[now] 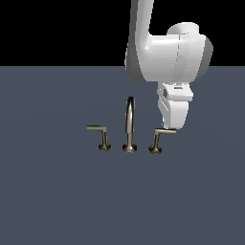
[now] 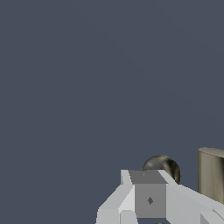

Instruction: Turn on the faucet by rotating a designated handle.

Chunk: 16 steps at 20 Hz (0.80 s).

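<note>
We see our white robot gripper (image 1: 171,125) right behind the short shiny metal bent handle (image 1: 160,138) beside the tall thin curved spout (image 1: 129,125), but we cannot tell if its fingers are apart.

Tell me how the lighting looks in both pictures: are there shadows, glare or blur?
Exterior view: flat, even light; the faucet and the handle cast no visible shadow on the grey floor, and the background is plain black. Wrist view: sharp, no blur; a rounded metal part shows a soft sheen, and the pincer has only flat grey shading.
</note>
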Available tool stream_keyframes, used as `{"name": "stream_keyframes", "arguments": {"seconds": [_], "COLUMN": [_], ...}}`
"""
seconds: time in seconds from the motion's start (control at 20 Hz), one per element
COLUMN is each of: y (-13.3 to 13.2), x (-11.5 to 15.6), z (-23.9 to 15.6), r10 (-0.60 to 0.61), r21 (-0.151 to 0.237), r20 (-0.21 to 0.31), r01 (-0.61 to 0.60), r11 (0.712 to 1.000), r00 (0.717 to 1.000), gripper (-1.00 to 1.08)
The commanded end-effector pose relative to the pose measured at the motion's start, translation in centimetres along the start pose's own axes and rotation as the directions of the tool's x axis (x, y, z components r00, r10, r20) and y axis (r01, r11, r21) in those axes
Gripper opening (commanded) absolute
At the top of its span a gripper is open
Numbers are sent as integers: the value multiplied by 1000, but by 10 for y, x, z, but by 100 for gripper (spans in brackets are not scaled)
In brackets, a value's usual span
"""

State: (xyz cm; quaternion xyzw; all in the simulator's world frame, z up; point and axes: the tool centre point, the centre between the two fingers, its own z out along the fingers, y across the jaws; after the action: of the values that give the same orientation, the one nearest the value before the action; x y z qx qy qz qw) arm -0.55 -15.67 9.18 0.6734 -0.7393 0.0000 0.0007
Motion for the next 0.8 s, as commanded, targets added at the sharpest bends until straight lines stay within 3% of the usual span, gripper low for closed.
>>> {"name": "stream_keyframes", "arguments": {"seconds": [0.0,0.65,0.75], "y": [-1,34,25], "x": [1,19,12], "z": [1,1,1], "r10": [5,5,-4], "r21": [1,1,10], "r20": [0,1,1], "r01": [-5,-5,4], "r11": [1000,1000,1000], "r00": [1000,1000,1000], "gripper": [-100,-100,-100]}}
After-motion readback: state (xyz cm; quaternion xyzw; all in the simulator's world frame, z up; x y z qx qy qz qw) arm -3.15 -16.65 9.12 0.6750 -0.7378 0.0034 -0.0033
